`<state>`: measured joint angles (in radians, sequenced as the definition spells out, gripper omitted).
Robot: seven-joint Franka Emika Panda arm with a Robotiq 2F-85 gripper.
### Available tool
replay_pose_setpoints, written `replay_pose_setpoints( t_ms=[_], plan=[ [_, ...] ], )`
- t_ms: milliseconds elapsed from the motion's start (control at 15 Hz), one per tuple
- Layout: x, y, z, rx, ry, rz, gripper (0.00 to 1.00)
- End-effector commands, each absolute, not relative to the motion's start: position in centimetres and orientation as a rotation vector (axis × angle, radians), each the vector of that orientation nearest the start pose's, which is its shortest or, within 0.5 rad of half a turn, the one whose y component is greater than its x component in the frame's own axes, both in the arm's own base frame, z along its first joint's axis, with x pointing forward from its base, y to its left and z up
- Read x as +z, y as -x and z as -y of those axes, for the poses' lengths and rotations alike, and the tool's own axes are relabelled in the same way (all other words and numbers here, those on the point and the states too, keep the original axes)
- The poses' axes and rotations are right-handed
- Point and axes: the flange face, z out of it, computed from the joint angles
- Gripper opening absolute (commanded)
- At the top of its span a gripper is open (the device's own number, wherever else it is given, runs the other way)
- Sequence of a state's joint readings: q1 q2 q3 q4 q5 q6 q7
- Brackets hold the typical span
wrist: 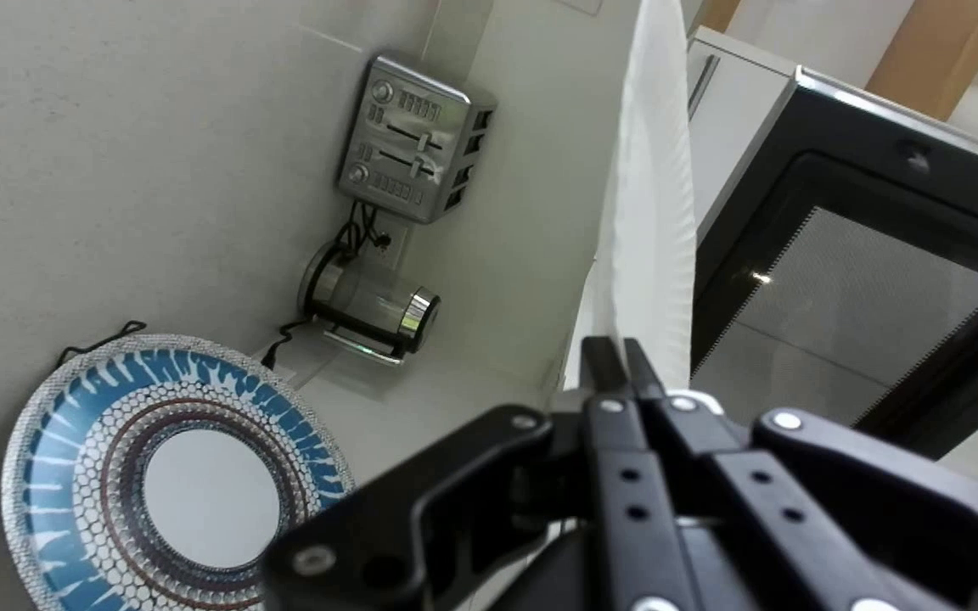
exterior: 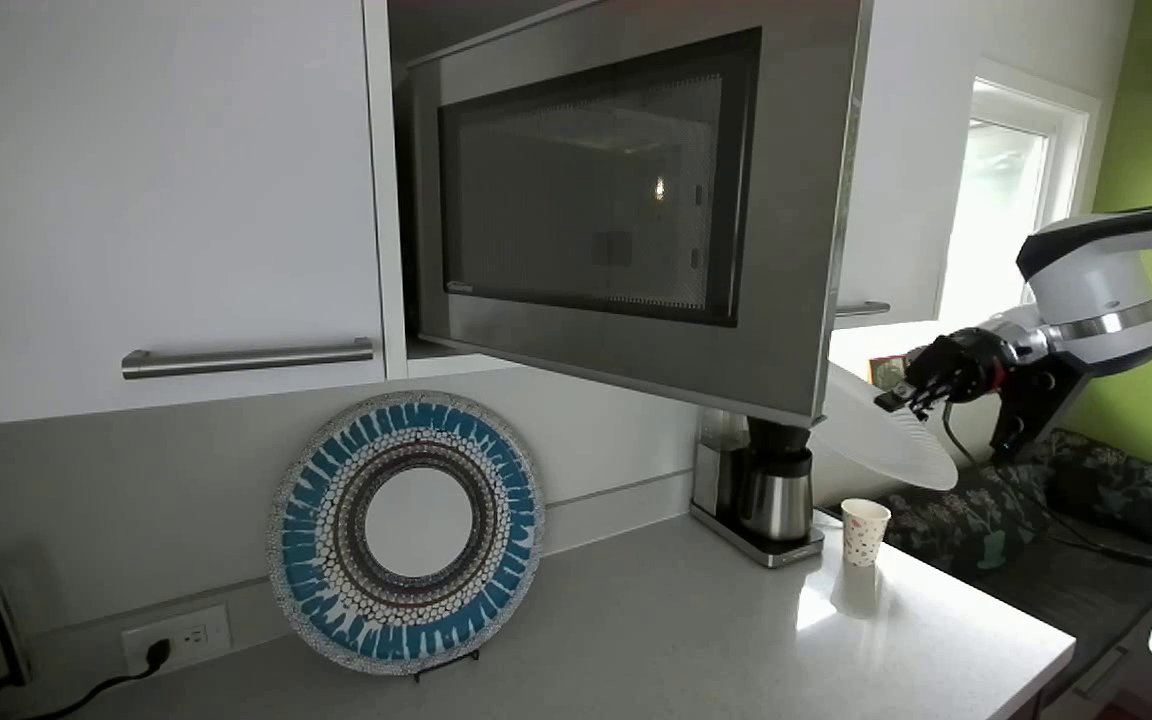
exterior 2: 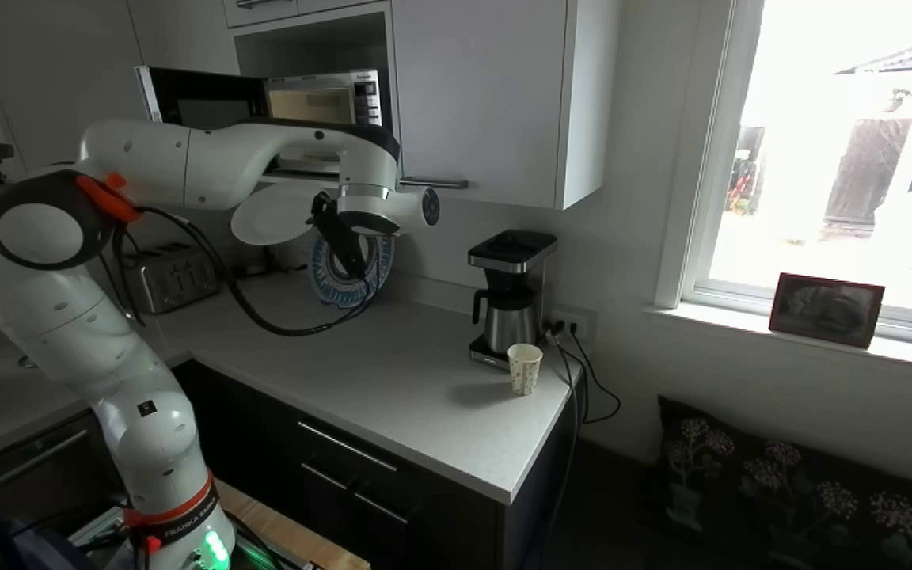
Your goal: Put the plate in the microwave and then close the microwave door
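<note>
Step in hand, by my read: carrying the plate, pre-insertion. The plate point(exterior 2: 270, 215) is in the air, clear of the bench point(exterior 2: 377, 380) and outside the microwave point(exterior 2: 325, 99); the microwave door point(exterior 2: 203, 101) is swung wide, so closing is for later. In an exterior view the door hides part of the plate; the rest shows past its free edge. State of the fingers point(wrist: 601, 365): nearly together, pinching the plate's rim in the wrist view, only a sliver between the tips. How deep the bite on the rim is, can't tell. Plate is tilted, not level, in both exterior views, with no other support visible. It looks lower than the opening, but the arm point(exterior 2: 210, 166) covers some of that area and depth is hard to call. Next move, I'd say: lift, rotate until the plate is flat, line up with the opening, then straight in, keeping off the door on one side and the control panel point(exterior 2: 366, 99) on the other. Risk: rim-only grip on what looks like a thin, light plate, so any bump on the frame could twist it or knock it loose. Push the door only after release and full retreat.
</note>
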<state>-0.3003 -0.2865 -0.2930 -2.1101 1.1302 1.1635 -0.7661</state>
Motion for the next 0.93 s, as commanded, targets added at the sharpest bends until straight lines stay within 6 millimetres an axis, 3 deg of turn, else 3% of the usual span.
replay_pose_setpoints(
  t_ms=[0, 133, 200, 400, 733, 867],
  plan=[
    [61.9, -39.9, 10.8, -0.279, 1.762, 0.225, 0.0],
    [63.7, -40.3, 8.8, -0.256, 1.761, 0.232, 0.0],
    [62.3, -40.1, 10.4, -0.267, 1.759, 0.258, 0.01],
    [63.6, -40.3, 8.7, -0.249, 1.77, 0.266, 0.01],
    [63.5, -40.3, 8.8, -0.25, 1.77, 0.261, 0.0],
    [64.4, -40.8, 8.5, -0.282, 1.743, 0.283, 0.0]
  ],
)
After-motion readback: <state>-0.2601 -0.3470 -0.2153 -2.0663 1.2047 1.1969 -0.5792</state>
